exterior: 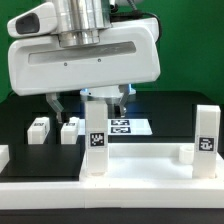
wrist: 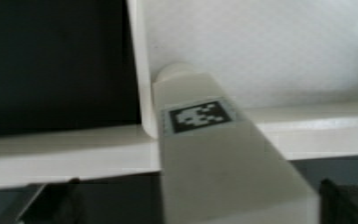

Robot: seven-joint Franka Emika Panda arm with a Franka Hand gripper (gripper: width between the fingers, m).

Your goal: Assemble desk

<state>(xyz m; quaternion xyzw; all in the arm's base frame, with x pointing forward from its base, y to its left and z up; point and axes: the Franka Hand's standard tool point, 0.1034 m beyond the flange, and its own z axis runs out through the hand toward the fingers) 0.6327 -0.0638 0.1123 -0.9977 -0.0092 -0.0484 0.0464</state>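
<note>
Your end effector (exterior: 88, 100) is hanging released and empty around the top of the upright leg (exterior: 97, 150), which is standing vertical on the desk top (exterior: 140, 160) at the exterior view's lower centre. The wrist view is showing that leg centred between the jaws; only the exterior view is catching the loose legs (exterior: 38, 127) at centre left.

Robot arm, end section. Gripper (exterior: 88, 104): a broad white housing (exterior: 85, 62) with rounded corners and a thin dark seam across its middle, carrying two slim dark fingers (exterior: 54, 104). Above it sits a grey metallic cylindrical flange (exterior: 80, 18). Beside the flange is a rounded white camera module (exterior: 38, 20) with a black inset.
</note>
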